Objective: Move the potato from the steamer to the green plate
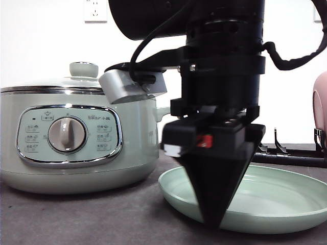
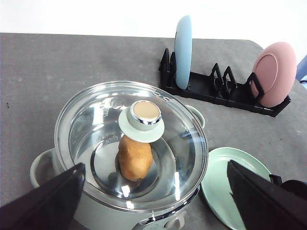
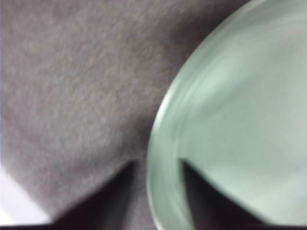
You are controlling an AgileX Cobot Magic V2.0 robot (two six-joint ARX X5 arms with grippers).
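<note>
1. Nearest the front camera hangs the right gripper (image 1: 212,217), its dark fingers tapering to a point at the near rim of the green plate (image 1: 286,204). The right wrist view shows the two fingertips (image 3: 112,191) a narrow gap apart, straddling the plate's rim (image 3: 158,158) with nothing between them but that edge; whether they press on it I cannot tell, as the picture is blurred.
2. The left gripper (image 2: 153,201) hovers above the steamer (image 2: 129,153), fingers spread wide and empty, one on each side of the pot.
3. The potato (image 2: 135,158) lies inside the steamer on its floor, under the closed glass lid (image 2: 96,120), almost directly beneath the green knob (image 2: 144,120).
4. The relation that matters: the potato sits midway between the left fingers and below them, its long axis running roughly away from the wrist camera, across the line joining the two fingers. That suits a pinch across its narrow width.
5. The left arm is plainly the nearer one; the right is off at the plate, beside the steamer.
6. My judgement: the lid stands between fingers and potato, so it has to come off by the knob before any grasp.
7. Behind on the bench (image 2: 57,62), a black rack (image 2: 216,91) holds a blue plate (image 2: 183,50) and a pink plate (image 2: 274,72) upright, well apart from the steamer.
</note>
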